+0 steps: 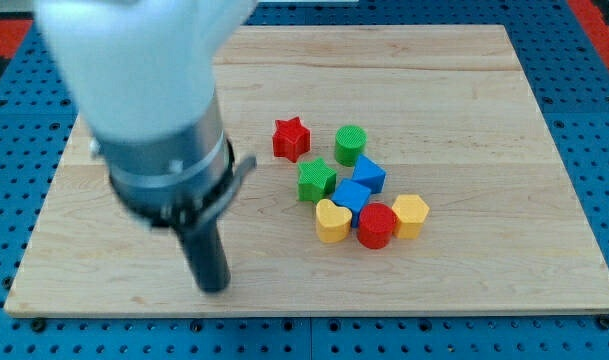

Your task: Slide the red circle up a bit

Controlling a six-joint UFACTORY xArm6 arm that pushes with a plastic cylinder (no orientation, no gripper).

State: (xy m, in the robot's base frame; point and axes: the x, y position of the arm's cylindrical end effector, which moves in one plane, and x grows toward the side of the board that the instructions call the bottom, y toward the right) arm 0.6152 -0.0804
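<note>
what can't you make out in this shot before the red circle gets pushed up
- Arm housing, camera view: blurred and cut off by the view's top edge.
- My tip: blurred; its exact contact with the wooden board is unclear. It sits well to the view's left of the blocks.
- Red circle: wedged between yellow heart and yellow block; whether they touch cannot be told.
- Two blue blocks: they overlap, exact shapes unclear.

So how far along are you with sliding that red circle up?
Nothing looks done yet: the red circle sits at the view's bottom of the cluster, wedged between the yellow heart and the yellow block. In hand: my tip is far off to the view's left, touching no block. Left: get below the circle and push it up.
</note>
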